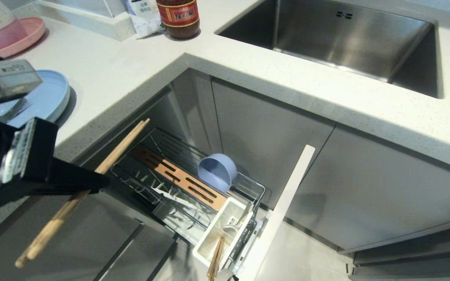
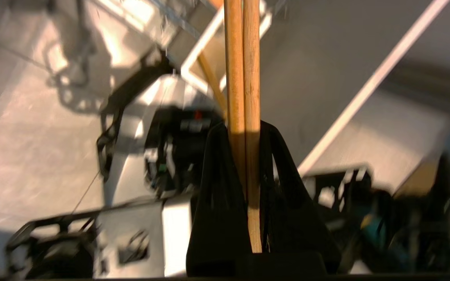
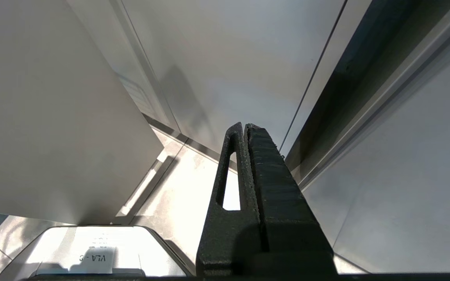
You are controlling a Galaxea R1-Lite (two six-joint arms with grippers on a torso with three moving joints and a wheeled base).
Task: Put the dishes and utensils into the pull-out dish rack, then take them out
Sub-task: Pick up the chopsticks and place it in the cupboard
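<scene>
The left gripper (image 1: 92, 181) hangs at the near left of the scene, beside the counter's edge and left of the pull-out dish rack (image 1: 186, 187); its black fingers (image 2: 217, 187) are pinched tight on a pair of wooden chopsticks (image 1: 88, 183), gripped near the middle; the sticks lie side by side and slant from the counter's edge down toward the near-left floor, clear of the rack. The rack stands drawn out of the cabinet, its pale cabinet front (image 1: 283, 207) angled to the right; a slotted wooden strip (image 1: 180, 177) runs along its middle; a small light-blue bowl (image 1: 217, 171) rests tipped on its side at the far end of the rack, its mouth turned to the left; the white utensil box (image 1: 221, 228) sits at the near end against the front panel; in it stand another pair of brown sticks (image 1: 215, 259) and a silver utensil (image 1: 234, 226), too small to tell whether it is the fork. The light-blue plate (image 1: 51, 97) lies on the white counter (image 1: 139, 66) at the far left, partly hidden behind the left arm; farther back sits a pink plate (image 1: 22, 37) with a pale bowl on it. A steel sink (image 1: 346, 39) fills the far right; a brown bottle (image 1: 178, 17) stands beside it. The right gripper (image 3: 245, 128) is parked low by the cabinet doors, its fingers pressed together, holding nothing.
</scene>
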